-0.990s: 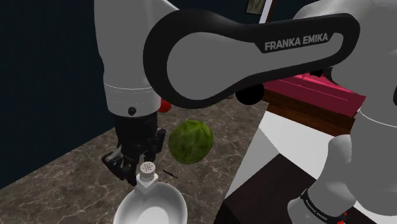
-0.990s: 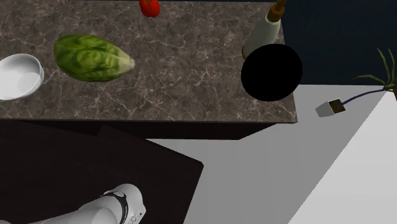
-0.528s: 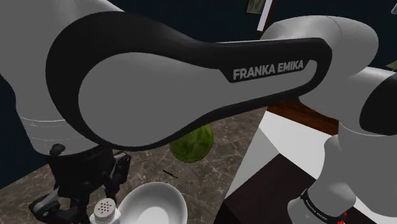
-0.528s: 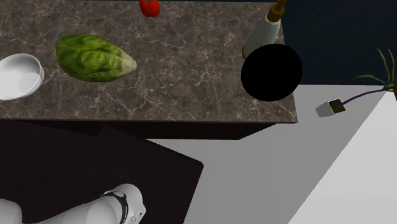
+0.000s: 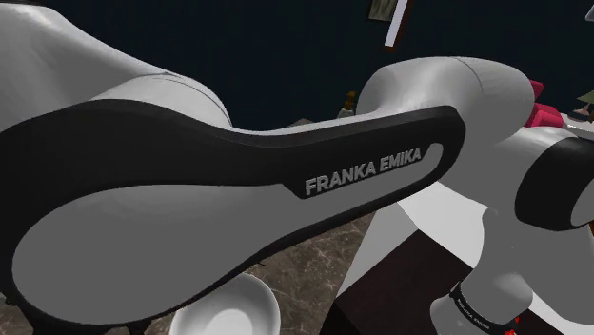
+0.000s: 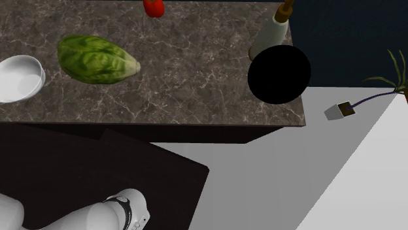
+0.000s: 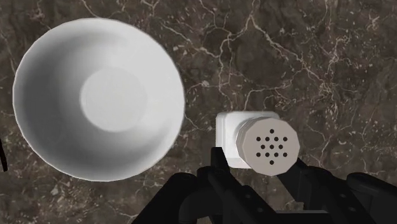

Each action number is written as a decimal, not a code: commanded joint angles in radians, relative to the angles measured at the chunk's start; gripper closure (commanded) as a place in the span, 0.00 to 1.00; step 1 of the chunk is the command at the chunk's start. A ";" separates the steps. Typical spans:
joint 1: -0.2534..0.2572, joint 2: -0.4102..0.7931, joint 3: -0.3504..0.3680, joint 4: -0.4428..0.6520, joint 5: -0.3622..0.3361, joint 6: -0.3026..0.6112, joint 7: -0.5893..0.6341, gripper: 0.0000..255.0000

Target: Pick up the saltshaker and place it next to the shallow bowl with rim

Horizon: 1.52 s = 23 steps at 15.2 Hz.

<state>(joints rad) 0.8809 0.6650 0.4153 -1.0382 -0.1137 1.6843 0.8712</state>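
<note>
The pincer (image 7: pixel 257 163) is closed on the saltshaker (image 7: pixel 257 143), with one black finger against each side of its white square body. Seen from above, the saltshaker is upright, and its grey round cap is dotted with small dark holes. It sits over the dark veined desk (image 7: pixel 305 57), just beside the shallow bowl (image 7: pixel 98 98) but apart from it, with a strip of stone showing between the two. I cannot tell whether its base touches the desk. The bowl is white and has a flat round floor and a wide sloping rim; it holds nothing. In the second exterior view the bowl (image 6: pixel 19 78) lies at the desk's left end with a green lettuce (image 6: pixel 98 60) near it. A small red thing (image 6: pixel 153 6) lies at the far edge, and toward the right corner are a pale bottle with a brown top (image 6: pixel 271 29) and a flat black disc (image 6: pixel 279 74). In the shoulder view the white and black arm (image 5: pixel 190 219) spans most of the picture, with the bowl's rim (image 5: pixel 243 303) under it.
</note>
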 commanded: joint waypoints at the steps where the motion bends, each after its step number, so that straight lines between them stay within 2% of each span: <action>1: -0.005 -0.002 0.000 -0.031 0.001 0.028 -0.001 1.00; 11: -0.024 -0.004 -0.003 -0.171 0.000 0.164 -0.006 1.00; 23: -0.030 0.033 -0.013 -0.280 -0.012 0.307 -0.009 1.00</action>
<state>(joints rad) 0.8510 0.6925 0.4038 -1.3116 -0.1241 1.9786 0.8629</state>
